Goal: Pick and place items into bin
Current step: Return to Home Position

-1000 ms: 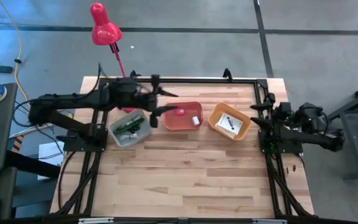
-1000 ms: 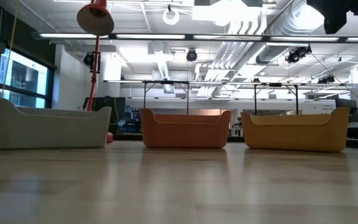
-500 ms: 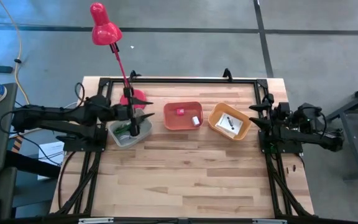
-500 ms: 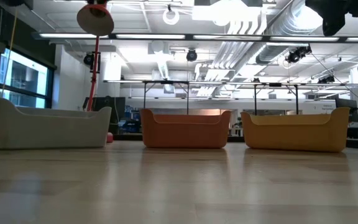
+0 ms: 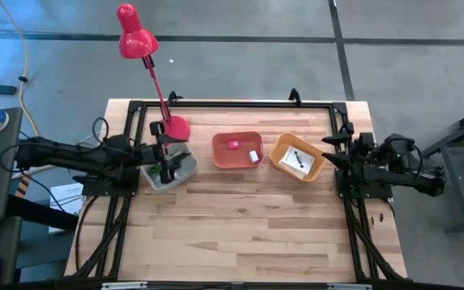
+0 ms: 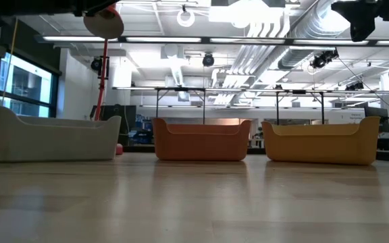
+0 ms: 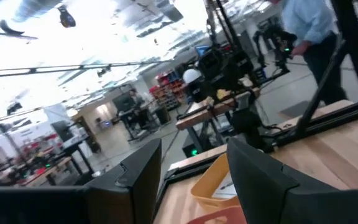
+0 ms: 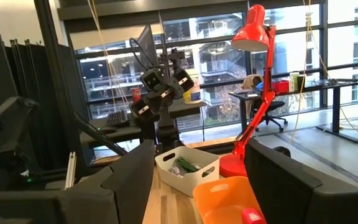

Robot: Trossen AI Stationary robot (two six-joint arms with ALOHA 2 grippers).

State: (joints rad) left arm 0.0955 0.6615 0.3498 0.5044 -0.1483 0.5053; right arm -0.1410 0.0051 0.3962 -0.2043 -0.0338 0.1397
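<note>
Now shows white box (image 5: 296, 159) in yellow bin (image 5: 275, 158), pink block (image 5: 233, 145) in orange bin (image 5: 216, 151), left gripper (image 7: 196, 144) and right gripper (image 8: 201, 146) agape, empty.

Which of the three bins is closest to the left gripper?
The grey bin, leftmost in the row, next to the red lamp's base. The left gripper hangs right over it.

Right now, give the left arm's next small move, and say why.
Probably pull the left gripper back off the grey bin toward its base and park it. It hangs open and empty over that bin, I see no loose item on the table, and the right gripper sits folded at the right edge.
</note>
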